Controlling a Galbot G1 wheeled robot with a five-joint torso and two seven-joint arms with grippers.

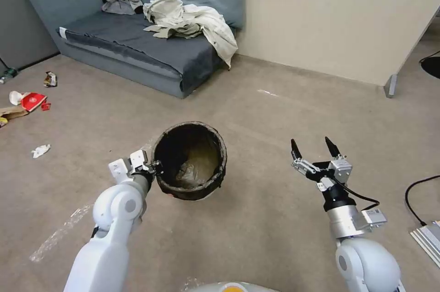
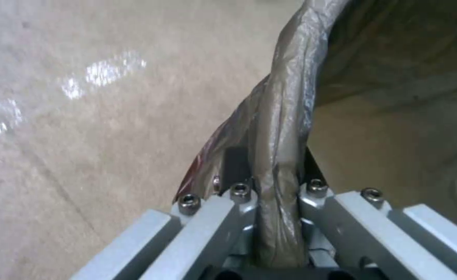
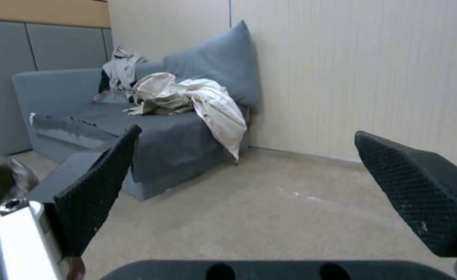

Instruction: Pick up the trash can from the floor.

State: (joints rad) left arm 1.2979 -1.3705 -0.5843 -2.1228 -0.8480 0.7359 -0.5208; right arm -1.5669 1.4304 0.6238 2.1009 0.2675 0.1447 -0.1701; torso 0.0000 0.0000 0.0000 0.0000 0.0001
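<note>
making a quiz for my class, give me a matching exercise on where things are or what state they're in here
Things:
1. left gripper
2. right gripper
3. trash can
4. clothes

States:
A. heaped on the sofa
B. open, holding nothing
C. tilted, gripped at its rim
D. shut on the bag-covered rim

Pairs: 1-D, 2-B, 3-C, 4-A

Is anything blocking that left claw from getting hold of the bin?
Nothing visible. The left gripper is already at the trash can, its fingers shut on the bag-covered rim. The right gripper hangs open off to the side, apart from the can.
</note>
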